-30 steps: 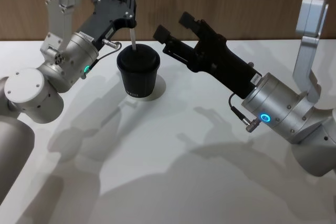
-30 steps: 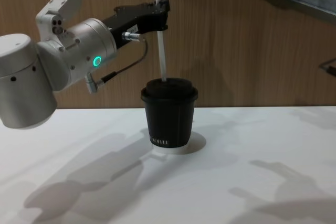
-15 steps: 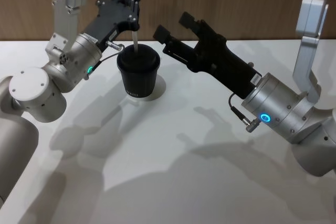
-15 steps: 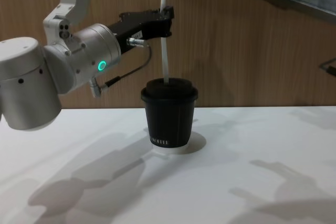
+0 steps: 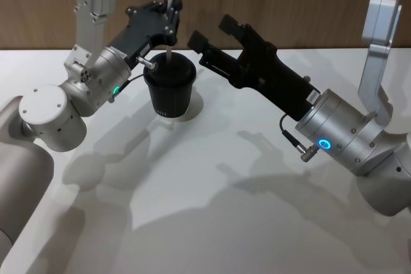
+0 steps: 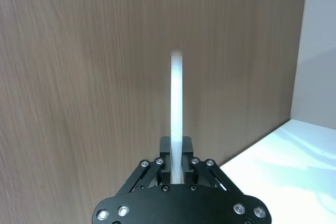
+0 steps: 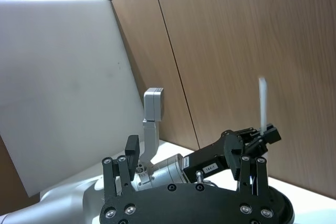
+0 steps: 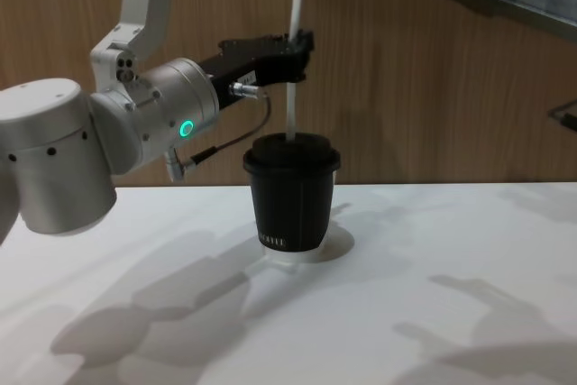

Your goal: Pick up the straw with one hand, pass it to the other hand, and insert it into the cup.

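the left gripper [image 8: 302, 45] is closed on the straw [image 8: 295, 6], holding it upright with its lower end at the lid of the cup [image 8: 290, 191] on the worktop [image 8: 433, 313], likely to push it in, while the right gripper [image 5: 215, 33] waits open nearby.

Illumination is bright and even, from above; soft, overlapping grey shadows of both arms fall across the white table [image 5: 212, 178] toward the near edge, with a faint shadow on the wood wall [image 8: 406, 87]. No strong glare is present. In the left wrist view the straw [image 6: 177, 108] appears overexposed and soft-edged, and the wall grain is clearly visible.
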